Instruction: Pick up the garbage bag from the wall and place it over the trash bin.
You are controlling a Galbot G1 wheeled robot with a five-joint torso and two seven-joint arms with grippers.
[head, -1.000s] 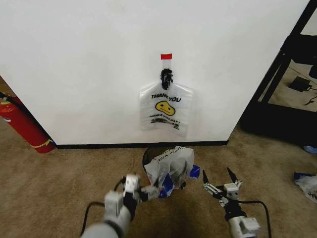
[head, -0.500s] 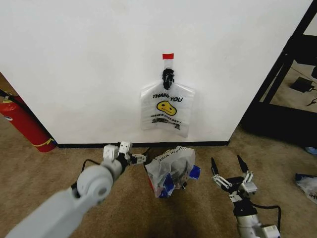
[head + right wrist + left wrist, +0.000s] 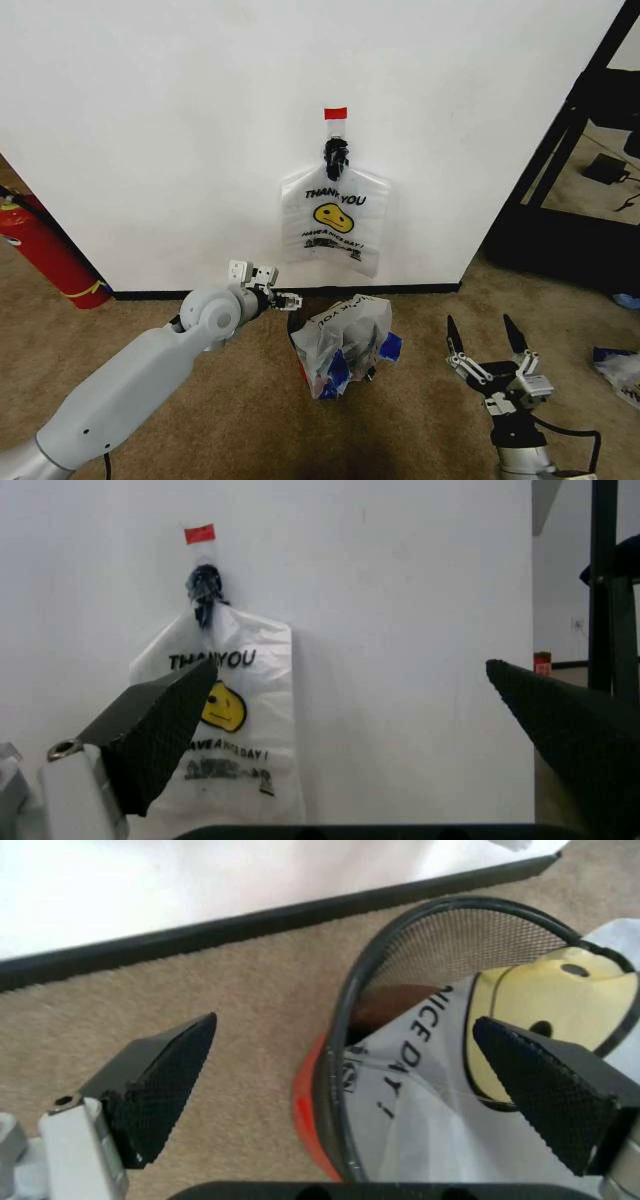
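The garbage bag [image 3: 345,340] sits draped in and over the trash bin [image 3: 345,1087] on the carpet below the wall [image 3: 160,130] (a second, flat bag [image 3: 335,220] hangs from the hook). The left gripper [image 3: 278,296] hovers beside the bin's rim, jaws spread and empty; the right gripper [image 3: 490,350] waits apart, jaws wide

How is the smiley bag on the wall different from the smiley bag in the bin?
The flat bag hangs smooth from the hook on the wall; the garbage bag sits crumpled over the trash bin. The garbage bag shows blue patches; the flat bag shows none. Both are white with a yellow smiley.
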